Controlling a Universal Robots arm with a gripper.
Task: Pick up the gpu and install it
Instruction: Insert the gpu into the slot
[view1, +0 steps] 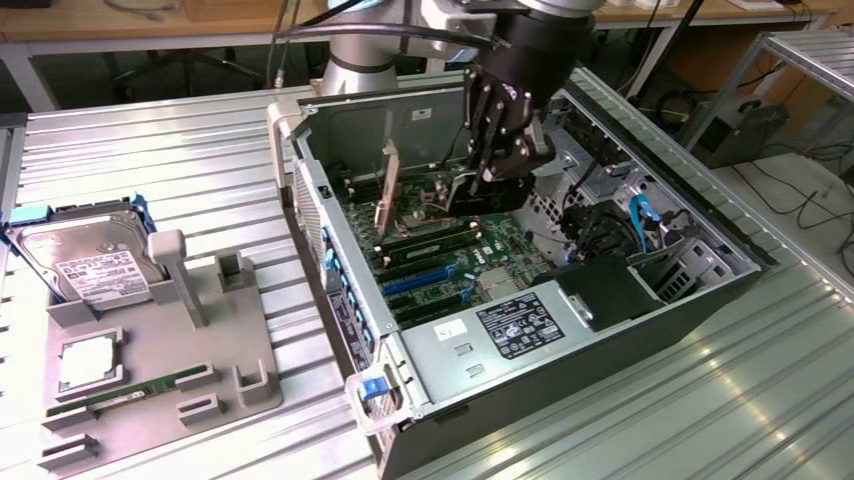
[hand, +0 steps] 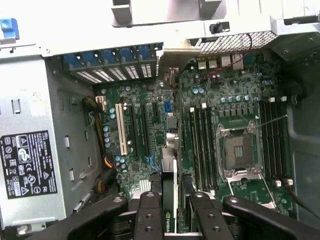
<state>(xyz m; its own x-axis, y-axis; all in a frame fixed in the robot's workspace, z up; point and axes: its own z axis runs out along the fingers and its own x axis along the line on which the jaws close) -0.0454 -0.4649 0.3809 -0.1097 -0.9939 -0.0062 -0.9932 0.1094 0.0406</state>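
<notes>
- Exterior view's left: a gray fixture tray sits on the ribbed metal surface. It carries a hard drive and a green memory stick. Both are well apart from the work.
- Middle: the open computer case has its side panel off and the motherboard exposed.
- The gpu is inside the case, standing on edge over the expansion slots with its bracket end toward the rear wall. In the wrist view the gpu shows edge-on among the black slots, apart from the white slot.
- The gripper reaches down into the case. In the wrist view the gripper has its jaws clamped on the gpu, with a finger on each side of the card.
- Judgement: pick-up is done and insertion is in hand. Cannot tell whether the connector edge is in its slot.
- Judgement: seating calls for the card plumb, its edge in line with the slot, and the bracket meeting the rear opening by the blue clips.
- Room is tight. The memory slots lie just beside the card, with the CPU socket beyond them.
- Exterior view's right: a blue cable runs well apart from the gripper body. The case is open above, so vertical travel looks free.
</notes>
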